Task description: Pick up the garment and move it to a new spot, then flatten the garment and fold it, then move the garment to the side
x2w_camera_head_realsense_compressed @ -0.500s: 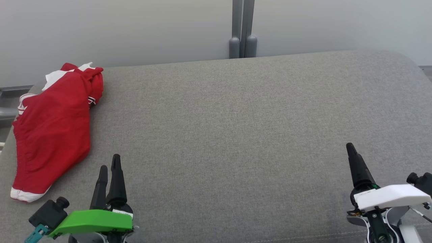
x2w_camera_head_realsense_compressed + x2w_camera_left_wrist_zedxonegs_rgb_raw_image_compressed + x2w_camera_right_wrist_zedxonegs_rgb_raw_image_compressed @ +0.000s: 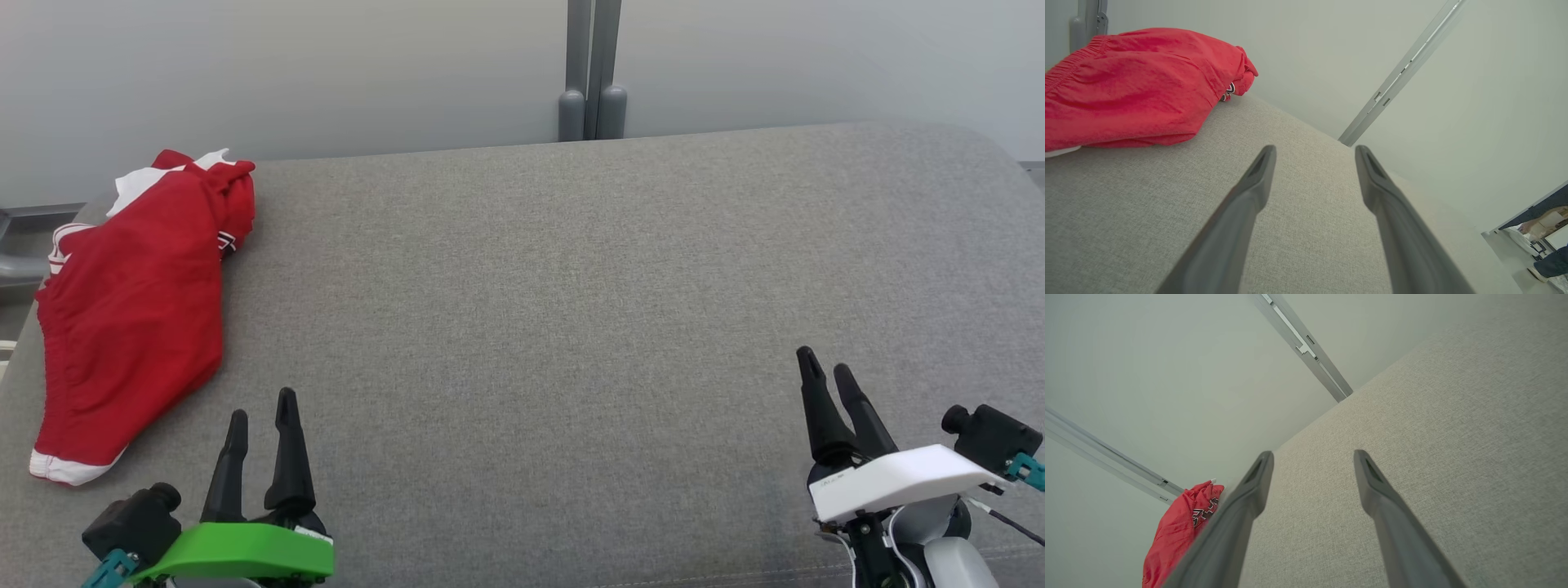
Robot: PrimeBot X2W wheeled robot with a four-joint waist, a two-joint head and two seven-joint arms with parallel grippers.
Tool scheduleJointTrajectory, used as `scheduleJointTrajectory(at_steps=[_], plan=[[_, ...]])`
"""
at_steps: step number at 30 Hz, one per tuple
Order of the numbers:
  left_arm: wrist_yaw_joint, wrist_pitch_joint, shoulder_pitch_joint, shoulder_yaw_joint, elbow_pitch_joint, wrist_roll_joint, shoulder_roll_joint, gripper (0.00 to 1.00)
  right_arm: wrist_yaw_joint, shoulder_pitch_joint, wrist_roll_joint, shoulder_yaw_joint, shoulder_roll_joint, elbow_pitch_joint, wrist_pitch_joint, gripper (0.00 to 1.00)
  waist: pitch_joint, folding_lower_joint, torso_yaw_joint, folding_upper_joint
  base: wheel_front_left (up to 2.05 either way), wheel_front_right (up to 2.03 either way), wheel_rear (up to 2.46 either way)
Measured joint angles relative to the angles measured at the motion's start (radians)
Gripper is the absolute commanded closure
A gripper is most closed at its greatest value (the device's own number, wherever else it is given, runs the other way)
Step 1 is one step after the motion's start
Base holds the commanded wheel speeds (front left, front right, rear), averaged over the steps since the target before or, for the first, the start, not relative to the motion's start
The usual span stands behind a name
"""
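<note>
garment (image 2: 135,310) upper left, red, dark lettering unreadable | left gripper (image 2: 261,408) jaws spread, empty | right gripper (image 2: 824,363) jaws spread, empty

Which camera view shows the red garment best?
The head view. The whole red garment lies at the left end of the grey surface, outline and white trim clear. The left wrist view shows it from low, cut off at the edge. The right wrist view shows a small far piece beside a finger.

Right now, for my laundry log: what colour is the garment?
The garment is red with white trim; the head view shows it best.
</note>
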Motion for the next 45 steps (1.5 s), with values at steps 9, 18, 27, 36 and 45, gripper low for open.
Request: scheduleJointTrajectory(at_steps=[9, 18, 27, 36, 45], plan=[[0.029, -0.015, 0.025, -0.003, 0.006, 0.127, 0.012, 0.0, 0.0, 0.0, -0.13, 0.045, -0.001, 0.004, -0.035, 0.0, 0.0, 0.0, 0.001, 0.0, 0.0, 0.0, 0.0], [0.061, -0.029, 0.049, -0.014, 0.001, 0.241, 0.023, 0.0, 0.0, 0.0, -0.243, 0.085, -0.002, 0.004, -0.074, 0.0, -0.001, 0.0, 0.002, 0.0, 0.0, 0.0, 0.0], [0.076, -0.045, 0.061, -0.023, -0.001, 0.327, 0.033, 0.0, 0.0, 0.0, -0.328, 0.109, -0.004, 0.005, -0.105, 0.0, -0.002, 0.0, 0.001, 0.0, 0.0, 0.0, 0.0], [0.077, -0.055, 0.061, -0.024, 0.029, 0.384, 0.039, 0.0, 0.0, -0.001, -0.402, 0.132, -0.005, 0.008, -0.132, 0.0, 0.002, -0.0001, 0.003, 0.0, 0.0, 0.0, 0.0], [0.073, -0.067, 0.061, -0.011, 0.049, 0.431, 0.036, 0.0, 0.0, -0.003, -0.471, 0.157, -0.005, 0.02, -0.159, 0.0, 0.004, -0.0001, 0.008, 0.0, 0.0, 0.0, 0.0]])
